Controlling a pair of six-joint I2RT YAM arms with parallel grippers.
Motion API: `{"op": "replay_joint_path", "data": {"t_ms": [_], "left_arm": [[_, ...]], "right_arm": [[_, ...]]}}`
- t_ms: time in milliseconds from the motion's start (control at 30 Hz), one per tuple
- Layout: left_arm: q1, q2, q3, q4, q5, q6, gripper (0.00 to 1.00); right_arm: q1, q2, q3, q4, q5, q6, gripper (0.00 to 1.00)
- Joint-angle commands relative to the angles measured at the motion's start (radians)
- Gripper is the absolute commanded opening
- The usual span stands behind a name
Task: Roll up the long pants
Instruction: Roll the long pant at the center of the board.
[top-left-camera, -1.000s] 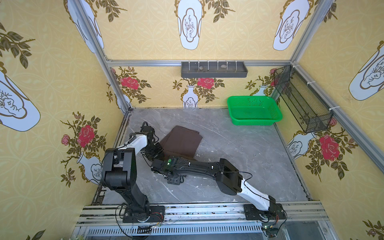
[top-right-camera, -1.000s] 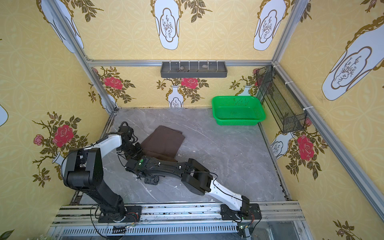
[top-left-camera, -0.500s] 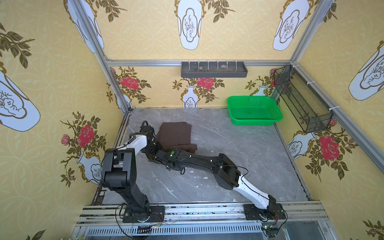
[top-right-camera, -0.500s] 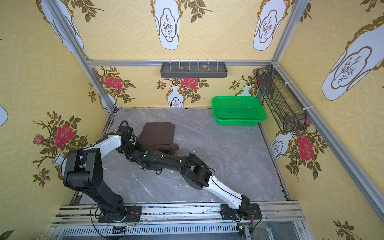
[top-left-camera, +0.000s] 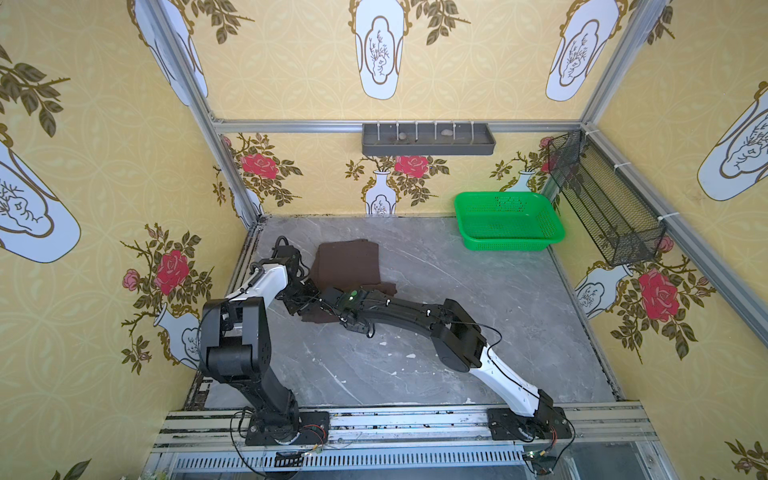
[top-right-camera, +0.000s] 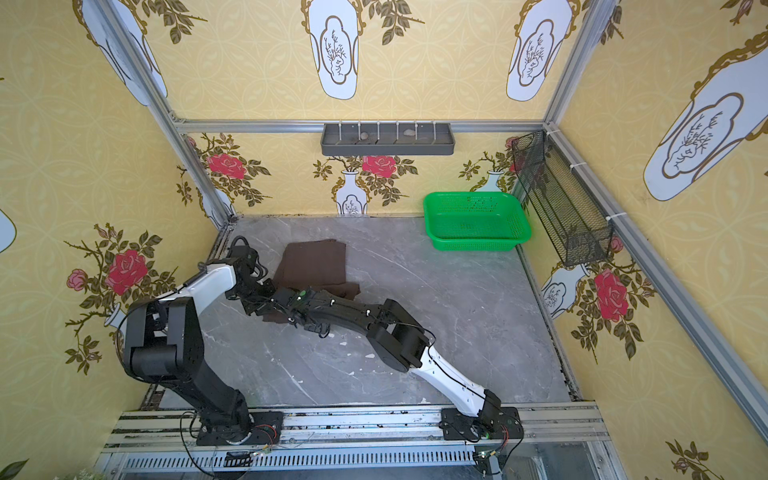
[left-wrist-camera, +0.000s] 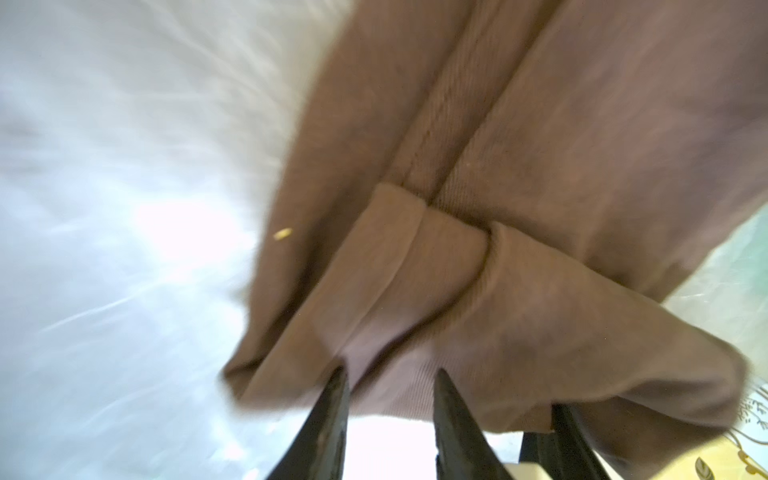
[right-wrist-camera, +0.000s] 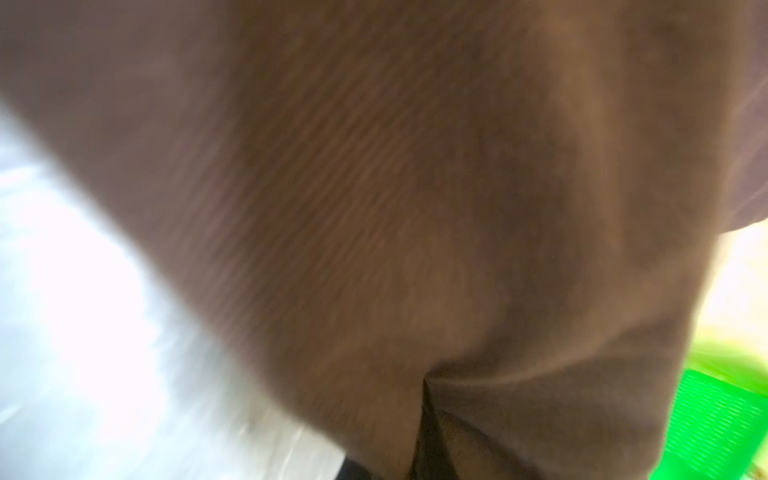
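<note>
Long pants (top-left-camera: 349, 266): folded dark brown stack. Located on far-left part of grey worktop (top-left-camera: 457, 332), as seen in both top views.

Not gripped by left pincer, which is over near left edge. Set partly closed, with dark fingers (left-wrist-camera: 332, 415) apart and a bunched fold of fabric loose at the tips. Shown blurred in left wrist view, with a stitched seam running along upper layer.

Held just right of that point by right pincer (top-left-camera: 322, 301), closed fully on the cloth. Creased fabric drawn into its one visible finger in right wrist view; most of that view filled by brown cloth. Overlapped at near edge by right arm, reaching in from near right.

Mounted on far wall, centre: grey shelf (top-left-camera: 428, 139). Placed well apart, at far right corner of worktop: green basket (top-left-camera: 511, 245). Fixed to right wall: black mesh rack (top-left-camera: 602, 203).
</note>
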Motion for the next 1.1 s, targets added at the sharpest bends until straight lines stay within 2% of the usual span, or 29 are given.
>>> {"op": "replay_joint_path", "data": {"t_ms": [0, 300, 600, 767, 1067], "left_arm": [[0.034, -0.032, 0.044, -0.066, -0.066, 0.016, 0.37], [0.163, -0.043, 0.109, -0.102, -0.07, 0.071, 0.37], [0.172, -0.055, 0.079, -0.11, -0.042, 0.092, 0.37], [0.172, -0.066, 0.069, -0.121, -0.035, 0.104, 0.37], [0.173, -0.097, 0.027, -0.126, -0.011, 0.104, 0.37]], "right_arm": [[0.019, -0.073, -0.033, -0.055, -0.226, 0.021, 0.0], [-0.008, -0.172, -0.054, -0.243, -0.729, 0.042, 0.0], [-0.108, -0.131, -0.047, -0.28, -1.257, 0.056, 0.03], [-0.166, -0.116, -0.032, -0.262, -1.429, 0.066, 0.05], [-0.202, 0.073, 0.112, -0.242, -1.508, 0.084, 0.08]]}}
